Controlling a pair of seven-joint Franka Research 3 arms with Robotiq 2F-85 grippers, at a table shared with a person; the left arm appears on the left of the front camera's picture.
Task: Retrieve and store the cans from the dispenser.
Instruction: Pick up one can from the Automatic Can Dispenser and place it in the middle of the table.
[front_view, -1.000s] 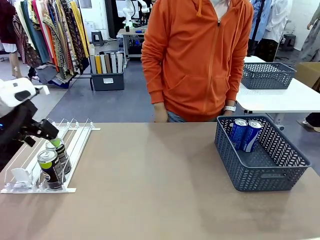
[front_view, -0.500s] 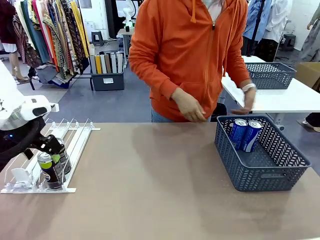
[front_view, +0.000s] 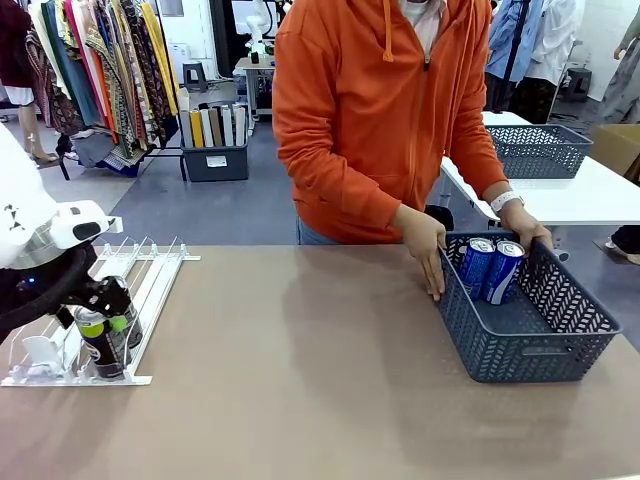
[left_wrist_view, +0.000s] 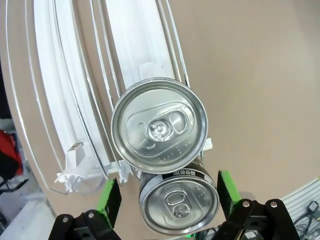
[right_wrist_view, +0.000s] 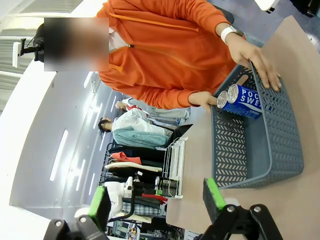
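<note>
lowered since a second ago, left gripper (left_wrist_view: 167, 196) is being held with jaws spread astride a black can (left_wrist_view: 179, 202) in the dispenser (front_view: 150, 290) at nine o'clock; judged rigid, slick and dentable, it is best being gripped mid-body. right gripper (right_wrist_view: 156, 200) is being held with jaws apart, empty.

left pincer (left_wrist_view: 165, 192) open, pointing down; right pincer (right_wrist_view: 156, 199) open.

The brown table (front_view: 300, 390) carries four slim metal drink cans with silver tops. Two black cans with yellow-green markings (front_view: 100, 345) are in the one flat white wire-rail dispenser (front_view: 160, 272) at its left edge, and two blue cans (front_view: 478, 265) are in the one dark grey lattice plastic basket (front_view: 520, 355) by its right edge. One person in an orange hoodie has two hands (front_view: 428, 248) on that basket's far end, and one more grey lattice basket (front_view: 535, 152) sits on the white table (front_view: 600, 197) behind.
</note>
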